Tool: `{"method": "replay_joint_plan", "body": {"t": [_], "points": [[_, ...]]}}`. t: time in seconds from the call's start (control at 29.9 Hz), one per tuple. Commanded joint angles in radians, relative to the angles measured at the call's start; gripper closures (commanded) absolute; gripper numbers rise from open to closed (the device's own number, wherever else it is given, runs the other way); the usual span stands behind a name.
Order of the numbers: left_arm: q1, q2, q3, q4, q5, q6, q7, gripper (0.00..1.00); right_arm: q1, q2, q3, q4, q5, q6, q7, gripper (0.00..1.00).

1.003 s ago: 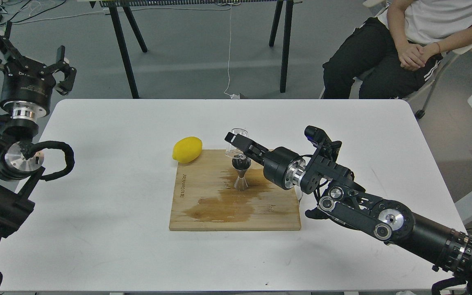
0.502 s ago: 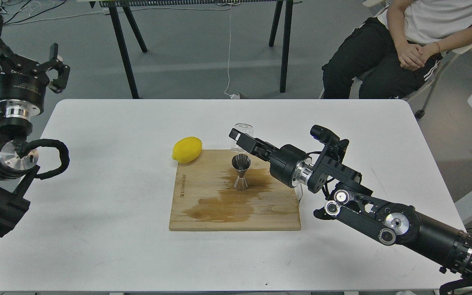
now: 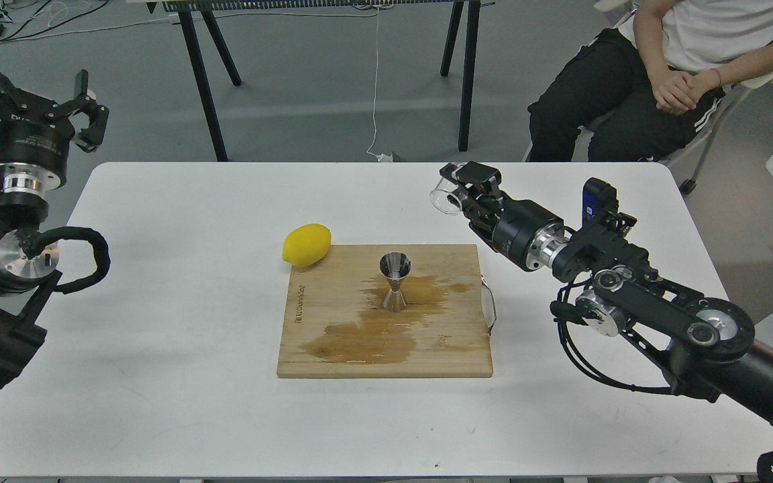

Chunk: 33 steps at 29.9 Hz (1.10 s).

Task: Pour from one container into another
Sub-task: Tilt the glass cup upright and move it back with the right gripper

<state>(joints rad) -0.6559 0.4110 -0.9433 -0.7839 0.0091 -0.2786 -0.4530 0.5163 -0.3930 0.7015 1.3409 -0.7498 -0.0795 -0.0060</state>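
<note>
The white rectangular worktop [image 3: 178, 282] carried a square wooden cutting board [image 3: 333, 335] near its middle, the board darkened by a wet brown stain. The right arm's gripper [image 3: 468, 186] hung above the worktop towards the far right corner, its fingers clamped on a small clear glass cup [image 3: 445, 199] that lay tipped on its side, mouth to the left; it looked empty, though the glass was too faint to be sure. The left gripper [image 3: 37, 100] stood with fingers apart off the far left corner, idle. A yellow lemon [image 3: 306, 244] touched the board's far left corner. A small steel hourglass-shaped jigger [image 3: 394, 282] stood upright mid-board. The pour seemed done; the next move likely called for righting the cup and setting it down clear of the jigger
</note>
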Motion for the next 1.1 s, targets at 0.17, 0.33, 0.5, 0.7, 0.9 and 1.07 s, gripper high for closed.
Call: {"method": "replay_joint_plan", "body": {"t": [0.17, 0.33, 0.5, 0.7, 0.9, 1.07], "points": [[-0.001, -0.001, 0.001, 0.0, 0.002, 0.002, 0.002, 0.0, -0.085, -0.101, 0.128, 0.0, 0.646, 0.009, -0.04, 0.56], [-0.001, -0.005, 0.004, 0.0, 0.002, 0.006, 0.002, 0.0, -0.179, -0.099, 0.237, -0.055, 0.975, 0.11, -0.075, 0.56], [-0.001, -0.006, 0.006, -0.002, 0.002, 0.012, 0.004, 0.0, -0.263, -0.087, 0.291, -0.153, 1.118, 0.256, -0.083, 0.56], [-0.001, -0.005, 0.0, -0.002, 0.002, 0.015, -0.001, 0.0, -0.373, -0.072, 0.331, -0.262, 1.25, 0.374, -0.083, 0.56], [-0.001, -0.014, 0.0, -0.002, 0.002, 0.016, -0.003, 0.0, -0.44, 0.036, 0.426, -0.365, 1.296, 0.392, -0.083, 0.56], [-0.001, -0.012, 0.001, -0.002, 0.002, 0.015, -0.001, 0.0, -0.443, 0.062, 0.44, -0.422, 1.299, 0.397, -0.083, 0.55]]}}
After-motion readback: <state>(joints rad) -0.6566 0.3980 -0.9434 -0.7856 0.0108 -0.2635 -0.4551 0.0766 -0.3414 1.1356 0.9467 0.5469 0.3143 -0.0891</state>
